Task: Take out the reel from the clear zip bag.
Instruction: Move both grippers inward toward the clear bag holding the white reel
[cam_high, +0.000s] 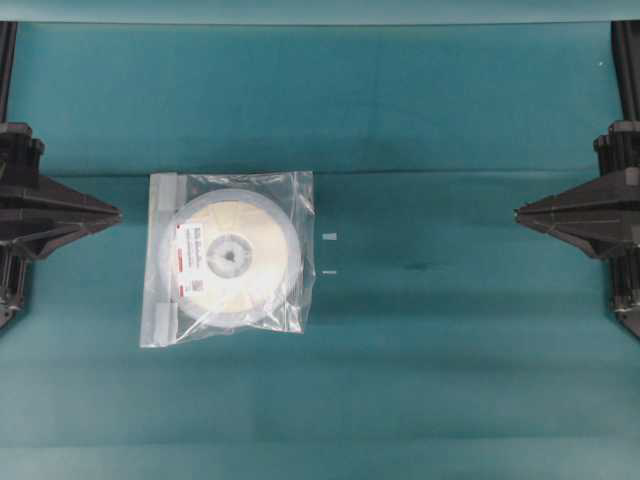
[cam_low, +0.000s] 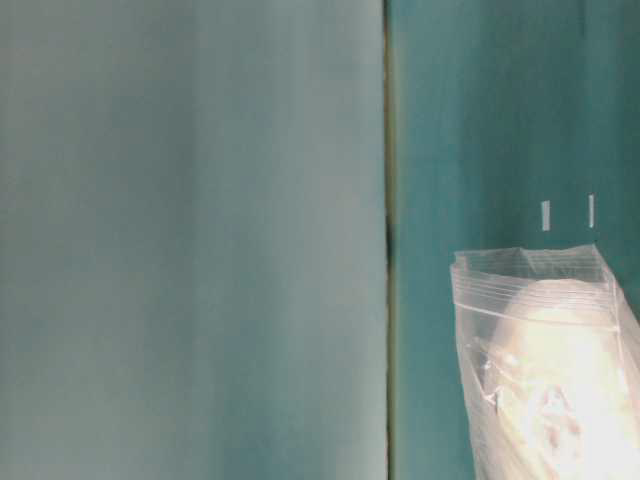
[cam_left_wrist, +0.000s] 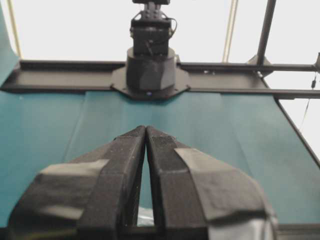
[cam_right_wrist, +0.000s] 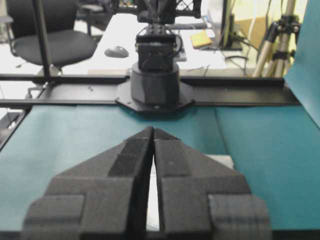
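Overhead view: even, soft lighting, faint shadows, slight blur. Table-level view: the clear zip bag (cam_low: 545, 370) glares white, overexposed. Left wrist view: background windows blown out. Both wrist views: near fingers out of focus.

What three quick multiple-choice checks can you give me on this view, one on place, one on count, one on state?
1. Where does the clear zip bag lie in the overhead view?
A. left of centre
B. far right
C. top edge

2. How many small white marks sit right of the bag on the table?
A. none
B. two
C. five

3. Where is the reel?
A. inside the bag
B. bare on the cloth
C. held in an end effector

Key: 1 A, it lies nearer the left end effector. 2 B, two marks show. 3 A, plastic covers it, and the right end effector holds nothing.
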